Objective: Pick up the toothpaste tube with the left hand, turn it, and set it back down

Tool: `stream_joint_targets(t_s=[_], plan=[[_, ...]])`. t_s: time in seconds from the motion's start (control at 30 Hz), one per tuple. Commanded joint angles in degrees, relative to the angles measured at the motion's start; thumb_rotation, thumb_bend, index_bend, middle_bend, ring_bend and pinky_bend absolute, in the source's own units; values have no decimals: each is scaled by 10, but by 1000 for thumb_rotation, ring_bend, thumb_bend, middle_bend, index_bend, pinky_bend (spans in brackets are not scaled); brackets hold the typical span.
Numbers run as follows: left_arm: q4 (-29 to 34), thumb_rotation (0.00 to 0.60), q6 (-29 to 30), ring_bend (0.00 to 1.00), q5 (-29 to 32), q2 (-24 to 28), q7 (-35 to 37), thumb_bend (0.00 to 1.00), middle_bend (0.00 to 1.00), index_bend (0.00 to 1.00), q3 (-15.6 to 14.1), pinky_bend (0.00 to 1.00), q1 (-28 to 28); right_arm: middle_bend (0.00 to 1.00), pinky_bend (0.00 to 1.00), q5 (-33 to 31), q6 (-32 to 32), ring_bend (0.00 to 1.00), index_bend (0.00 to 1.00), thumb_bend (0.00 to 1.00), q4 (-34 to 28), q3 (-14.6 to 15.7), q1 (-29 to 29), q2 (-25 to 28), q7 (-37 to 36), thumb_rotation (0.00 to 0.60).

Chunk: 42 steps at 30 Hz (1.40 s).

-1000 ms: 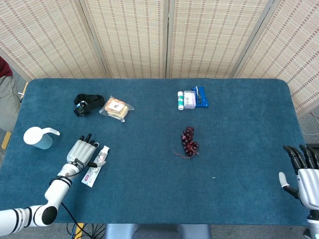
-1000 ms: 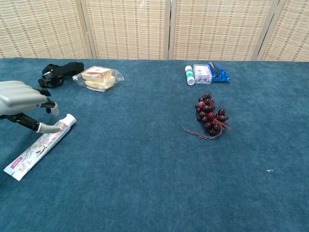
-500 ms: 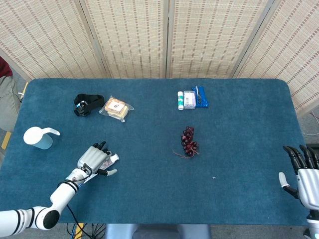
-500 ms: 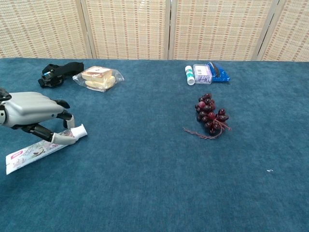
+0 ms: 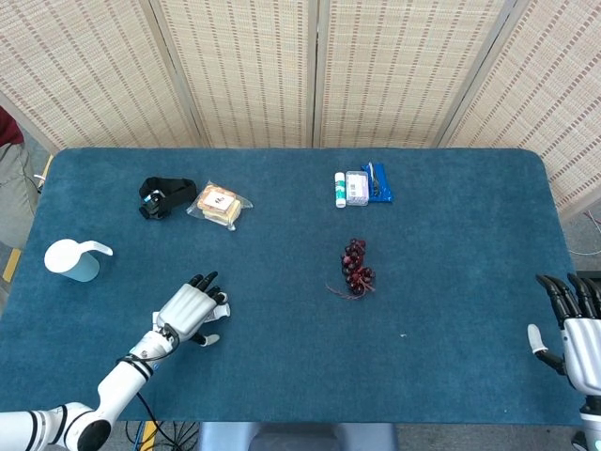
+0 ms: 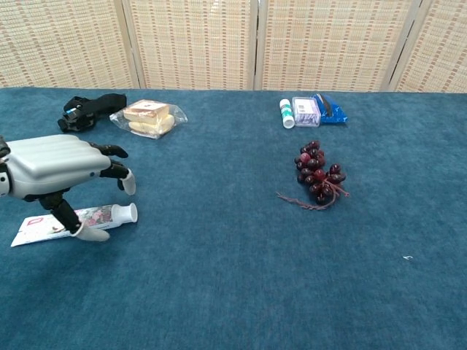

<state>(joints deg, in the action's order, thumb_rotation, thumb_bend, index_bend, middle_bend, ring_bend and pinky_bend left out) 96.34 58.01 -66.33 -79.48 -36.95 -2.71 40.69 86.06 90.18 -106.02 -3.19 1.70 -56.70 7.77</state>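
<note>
The toothpaste tube (image 6: pixel 80 218) lies flat on the blue table cloth at the front left, almost level in the chest view, with its white cap (image 6: pixel 128 213) pointing right. My left hand (image 6: pixel 55 166) hovers just over it, palm down and fingers spread above the tube. Only the thumb (image 6: pixel 86 233) reaches down to touch the tube's near side. In the head view the left hand (image 5: pixel 192 313) covers the tube. My right hand (image 5: pixel 569 329) stays at the table's front right corner, fingers apart and holding nothing.
A bunch of dark grapes (image 6: pixel 319 175) lies mid-table. A wrapped bread packet (image 6: pixel 148 118) and a black strap (image 6: pixel 87 109) sit at the back left. Small toiletries (image 6: pixel 310 111) sit at the back centre. A white dispenser (image 5: pixel 71 258) stands by the left edge.
The left hand has swung the tube from a diagonal lie to nearly level, cap moving right and toward me. Its fingers have lifted and spread off the tube. The right hand has not moved.
</note>
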Motion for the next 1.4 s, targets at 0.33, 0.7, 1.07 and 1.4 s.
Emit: stream_joint_targets(t_s=[0.33, 0.7, 1.07, 1.4], plan=[[-52, 600, 18, 136, -2, -44, 21, 142, 348, 311, 9, 162, -25, 190, 0, 2, 1, 0, 151, 349, 1, 1, 1, 0, -2, 600], [-96, 600, 11, 139, -11, -59, -5, 141, 351, 314, 5, 162, -27, 190, 0, 3, 5, 0, 151, 349, 1, 2, 5, 1, -4, 600], [-115, 600, 22, 140, -19, -61, -53, 141, 351, 318, 11, 162, -26, 190, 0, 3, 6, 0, 151, 348, 2, 3, 6, 0, -6, 600], [-79, 600, -6, 157, 25, -49, -88, 141, 373, 353, 19, 162, -19, 190, 0, 3, 10, 0, 151, 349, 7, 3, 10, 0, -12, 600]])
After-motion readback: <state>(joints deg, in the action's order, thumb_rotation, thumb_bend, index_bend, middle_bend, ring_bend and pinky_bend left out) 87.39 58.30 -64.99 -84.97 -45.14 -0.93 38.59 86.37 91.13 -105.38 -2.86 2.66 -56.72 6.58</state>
